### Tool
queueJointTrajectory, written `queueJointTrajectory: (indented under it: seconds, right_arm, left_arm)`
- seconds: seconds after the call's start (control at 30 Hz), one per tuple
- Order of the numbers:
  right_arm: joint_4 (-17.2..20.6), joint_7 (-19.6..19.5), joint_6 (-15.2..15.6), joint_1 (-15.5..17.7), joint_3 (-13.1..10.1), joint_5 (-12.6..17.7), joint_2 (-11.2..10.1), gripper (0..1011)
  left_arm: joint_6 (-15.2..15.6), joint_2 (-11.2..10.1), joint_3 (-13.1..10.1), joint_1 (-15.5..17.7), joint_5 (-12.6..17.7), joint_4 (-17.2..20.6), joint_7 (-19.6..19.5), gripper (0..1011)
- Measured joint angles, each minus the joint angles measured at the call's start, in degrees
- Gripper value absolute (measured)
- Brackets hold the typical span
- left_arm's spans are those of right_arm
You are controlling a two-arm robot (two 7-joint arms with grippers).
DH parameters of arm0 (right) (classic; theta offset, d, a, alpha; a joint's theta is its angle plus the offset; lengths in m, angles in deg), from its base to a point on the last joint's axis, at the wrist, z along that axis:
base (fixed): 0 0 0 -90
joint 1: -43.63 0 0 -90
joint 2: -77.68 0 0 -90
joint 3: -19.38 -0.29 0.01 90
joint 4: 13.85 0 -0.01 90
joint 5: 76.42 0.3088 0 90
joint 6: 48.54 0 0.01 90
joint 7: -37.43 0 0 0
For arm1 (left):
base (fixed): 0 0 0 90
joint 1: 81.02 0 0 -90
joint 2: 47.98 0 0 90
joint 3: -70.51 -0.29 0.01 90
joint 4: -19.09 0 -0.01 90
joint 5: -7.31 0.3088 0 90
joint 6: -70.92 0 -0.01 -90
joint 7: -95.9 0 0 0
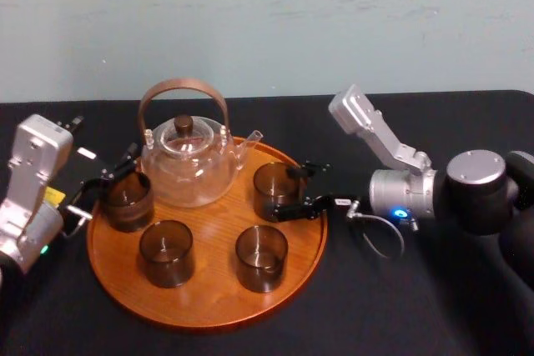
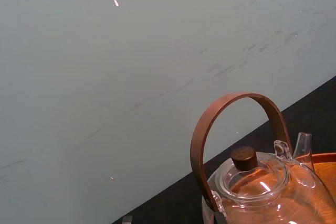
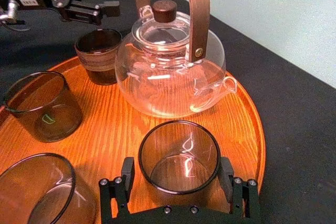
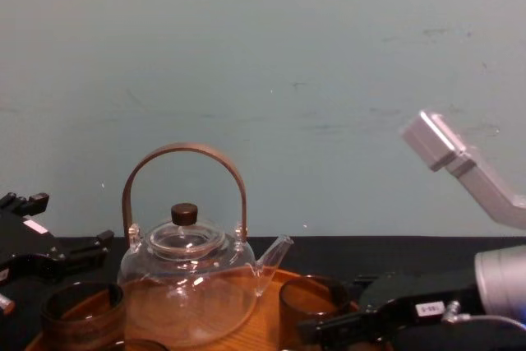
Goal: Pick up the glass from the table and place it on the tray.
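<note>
My right pincer is released, straddling the glass. The glass stands upright, mouth up, long axis vertical, on the right side of the tray, just right of the teapot, beside its spout. My left pincer sits spread at the tray's far left. Black table, pale green wall behind.
</note>
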Motion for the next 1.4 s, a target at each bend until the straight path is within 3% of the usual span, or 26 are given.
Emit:
queueJointTrajectory:
  seconds: [0.6,0.97,1.2,1.4]
  right_arm:
    - [11.6,-2.3,1.3,6.1,-2.8,3.2,-7.8,1002]
    - [19.8,-5.4,1.2,11.6,-6.8,6.4,-13.5,1002]
    - [23.7,-10.9,-0.3,15.9,-10.8,8.1,-14.6,1002]
    - [25.8,-17.8,-2.2,19.4,-14.3,7.9,-13.2,1002]
  left_arm:
    - [0.0,0.0,0.0,0.0,0.0,0.0,0.0,1002]
    - [0.0,0.0,0.0,0.0,0.0,0.0,0.0,1001]
    - [0.0,0.0,0.0,0.0,0.0,0.0,0.0,1001]
    - [0.0,0.0,0.0,0.0,0.0,0.0,0.0,1001]
